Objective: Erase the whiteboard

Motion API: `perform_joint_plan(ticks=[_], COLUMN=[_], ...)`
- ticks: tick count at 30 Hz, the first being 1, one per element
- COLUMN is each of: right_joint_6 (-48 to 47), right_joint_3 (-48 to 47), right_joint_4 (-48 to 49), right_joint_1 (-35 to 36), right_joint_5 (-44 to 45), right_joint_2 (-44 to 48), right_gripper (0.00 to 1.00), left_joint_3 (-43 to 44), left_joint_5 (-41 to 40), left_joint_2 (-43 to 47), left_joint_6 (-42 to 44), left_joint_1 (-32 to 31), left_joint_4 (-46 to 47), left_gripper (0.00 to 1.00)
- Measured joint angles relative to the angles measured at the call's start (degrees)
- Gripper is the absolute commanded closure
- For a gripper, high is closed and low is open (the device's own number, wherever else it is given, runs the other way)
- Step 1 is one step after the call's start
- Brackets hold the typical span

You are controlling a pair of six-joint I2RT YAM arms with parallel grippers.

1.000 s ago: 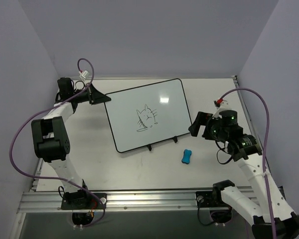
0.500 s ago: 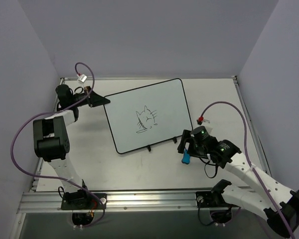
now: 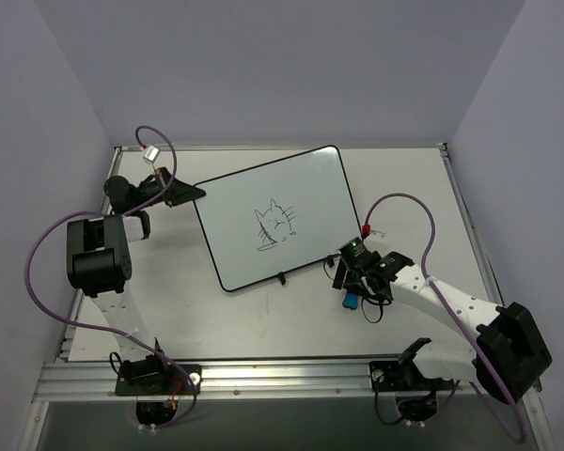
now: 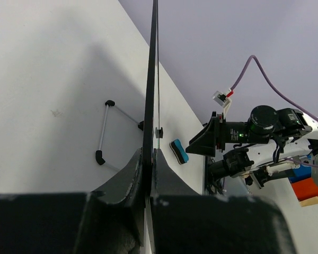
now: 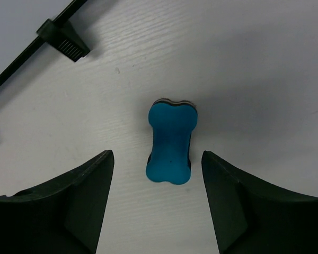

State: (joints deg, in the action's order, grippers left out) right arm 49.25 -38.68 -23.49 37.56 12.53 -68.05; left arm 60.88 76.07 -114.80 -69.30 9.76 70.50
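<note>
**Eraser pick-up in hand, board not yet wiped**

The whiteboard point(image 3: 305, 197) lies slanted in the middle of the table point(image 3: 423, 188). The left gripper point(image 4: 148, 159) is pressed together on the board's left edge. The right gripper point(image 5: 156, 159) stands spread around the blue eraser point(image 5: 169, 143), just in front of the board, touching neither side. Next, I think, it must close squarely and lift. The cat doodle point(image 3: 274, 225) is unwiped.

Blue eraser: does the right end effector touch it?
Apart. Right wrist view shows bare table between the blue eraser and both fingers of the right end effector.
</note>
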Motion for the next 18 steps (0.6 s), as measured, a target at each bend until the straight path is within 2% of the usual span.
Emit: perform_joint_plan(ticks=[7, 8, 13, 14, 16, 18], right_joint_6=[-3.02, -3.23, -4.28, -4.33, -4.44, -4.55], right_joint_3=[0.76, 0.79, 3.28, 3.89, 4.57, 4.87], right_joint_4=[1.95, 2.27, 5.14, 5.46, 5.84, 6.32], right_joint_1=[-4.39, -4.52, -4.52, -4.52, -4.52, -4.52], right_joint_5=[-0.79, -0.98, -2.95, -3.26, -3.65, -3.74], right_joint_2=[-2.27, -2.82, -4.96, -5.18, -5.68, -5.92], right_gripper=[0.42, 0.46, 0.54, 0.61, 0.62, 0.72], left_joint_3=[-1.66, -1.81, -2.32, -2.34, -2.36, -2.36], left_joint_5=[-1.07, -1.11, -1.14, -1.14, -1.2, -1.22], left_joint_2=[0.94, 1.2, 2.29, 2.34, 2.34, 2.34], left_joint_6=[0.59, 0.85, 1.95, 2.1, 2.25, 2.29], left_joint_1=[0.07, 0.07, 0.04, 0.04, 0.04, 0.04], left_joint_4=[0.7, 0.7, 0.68, 0.68, 0.63, 0.61], left_gripper=[0.98, 0.98, 0.98, 0.98, 0.98, 0.98])
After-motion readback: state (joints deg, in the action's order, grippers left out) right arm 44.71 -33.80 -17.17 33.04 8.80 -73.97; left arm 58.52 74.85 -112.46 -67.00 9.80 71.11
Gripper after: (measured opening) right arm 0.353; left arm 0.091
